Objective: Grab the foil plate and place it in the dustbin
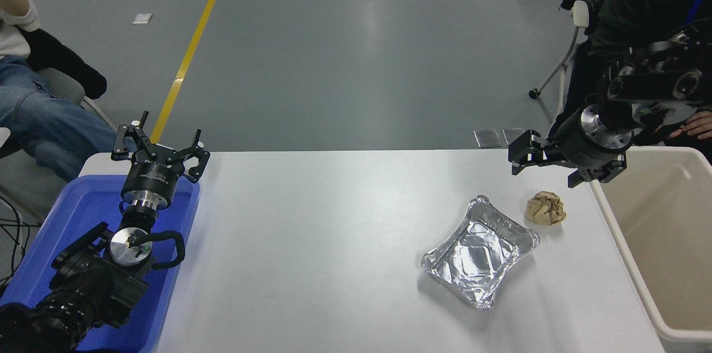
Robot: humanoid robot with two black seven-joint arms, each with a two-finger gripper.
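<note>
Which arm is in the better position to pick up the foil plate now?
The right. Its gripper hangs open above the table's far right, close to the foil plate and beside the dustbin. The left gripper is parked over the blue tray, far across the table.

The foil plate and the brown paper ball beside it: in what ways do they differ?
The foil plate is shiny silver; the paper ball is dull brown. The plate is a shallow, open, rectangular tray, the ball a crumpled lump. The plate is clearly larger and lies nearer the camera. Both rest on the white table, untouched, left of the dustbin.
</note>
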